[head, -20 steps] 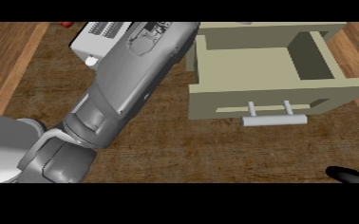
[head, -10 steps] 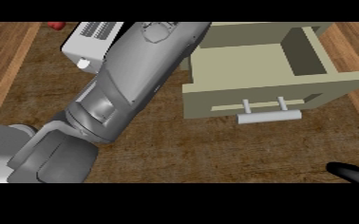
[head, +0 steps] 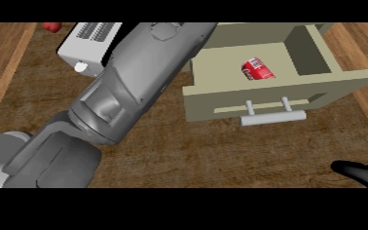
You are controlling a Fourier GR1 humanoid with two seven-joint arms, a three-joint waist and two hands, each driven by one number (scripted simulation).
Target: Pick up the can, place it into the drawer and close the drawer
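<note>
A red can (head: 257, 69) lies on its side inside the open beige drawer (head: 215, 97), near the middle of its floor. Nothing touches the can. The drawer's front panel faces me with a pale bar handle (head: 271, 118). My left forearm (head: 137, 83) crosses the view from the lower left up to the top edge, beside the drawer's left wall; its hand is cut off above the view. Only a black tip of my right hand (head: 352, 170) pokes in at the lower right edge, well below the drawer.
A white slotted appliance (head: 86, 46) stands at the top left, partly behind my left forearm. A small red object (head: 52, 27) sits at the top left corner. A lighter wooden strip (head: 13, 58) runs along the counter's left side.
The can now shows lying in the drawer, where the earlier frames showed none. My left forearm has stayed about where it was, beside the drawer's left wall. The drawer stays open.
</note>
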